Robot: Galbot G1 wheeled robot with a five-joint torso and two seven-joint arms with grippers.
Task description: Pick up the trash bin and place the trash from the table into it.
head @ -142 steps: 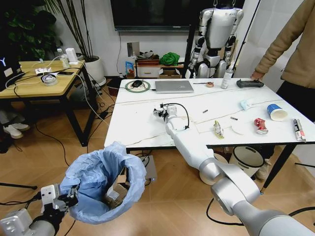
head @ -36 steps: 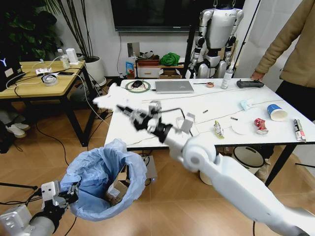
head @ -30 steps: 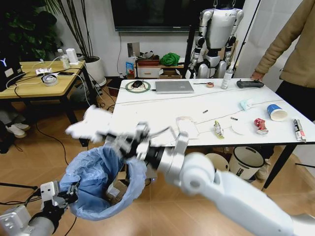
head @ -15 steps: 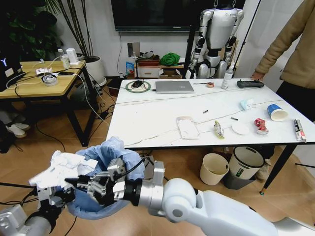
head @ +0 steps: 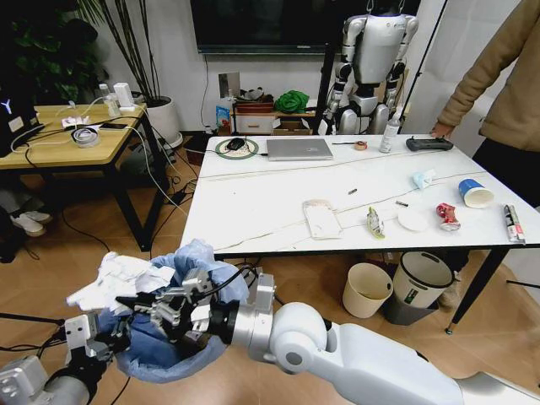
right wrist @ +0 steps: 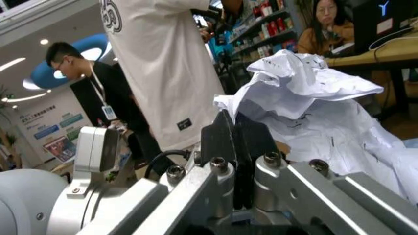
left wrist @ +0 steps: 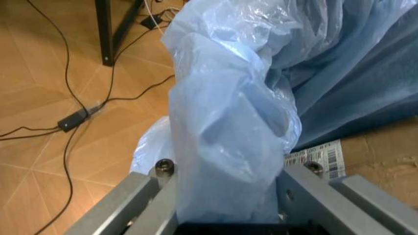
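Crumpled paper [head: 118,282] now higher over trash bin [head: 160,354].

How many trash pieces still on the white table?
6, from near the middle to its right end: flat white packet, yellowish wrapper, white round piece, red can, paper cup, crumpled bit. None seems hidden.

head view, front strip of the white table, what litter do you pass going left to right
flat white packet → yellowish wrapper → round white paper → crushed red can → blue-and-white paper cup
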